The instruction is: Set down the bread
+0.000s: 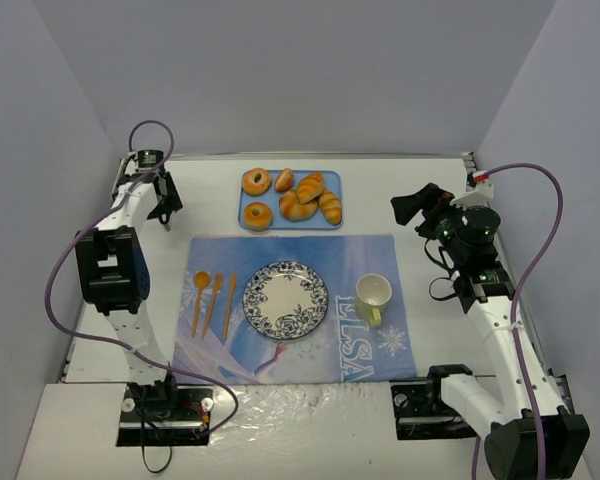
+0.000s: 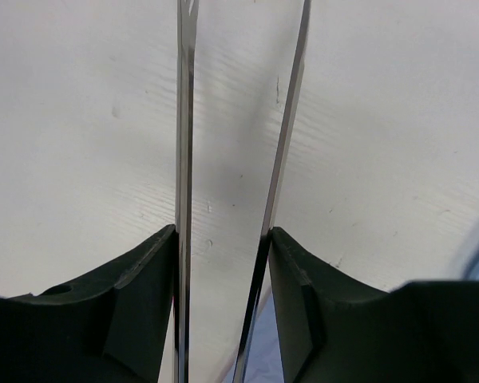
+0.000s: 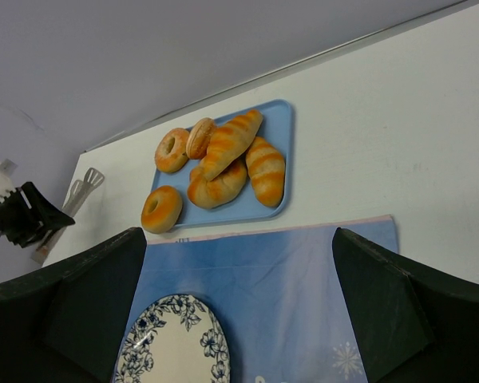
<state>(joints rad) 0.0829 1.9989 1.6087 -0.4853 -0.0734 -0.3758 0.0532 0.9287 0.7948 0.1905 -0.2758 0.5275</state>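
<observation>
Two golden ring-shaped breads lie on the left side of the blue tray [image 1: 335, 182]: one at the far corner [image 1: 256, 181] [image 3: 172, 149], one at the near corner [image 1: 257, 215] [image 3: 161, 208]. Neither is held. My left gripper [image 1: 164, 208] [image 2: 223, 263] hovers left of the tray, shut on metal tongs [image 2: 184, 120] [image 3: 84, 185] whose two blades run between its fingers. My right gripper [image 1: 412, 208] [image 3: 239, 295] hangs open and empty above the table's right side, facing the tray. The patterned plate [image 1: 286, 299] [image 3: 176, 343] sits bare on the blue placemat [image 1: 360, 255].
Several ridged crescent rolls [image 1: 305, 195] fill the right part of the tray. On the placemat lie orange plastic cutlery [image 1: 212, 300] left of the plate and a pale yellow mug [image 1: 373, 295] to its right. Grey walls enclose the table on three sides.
</observation>
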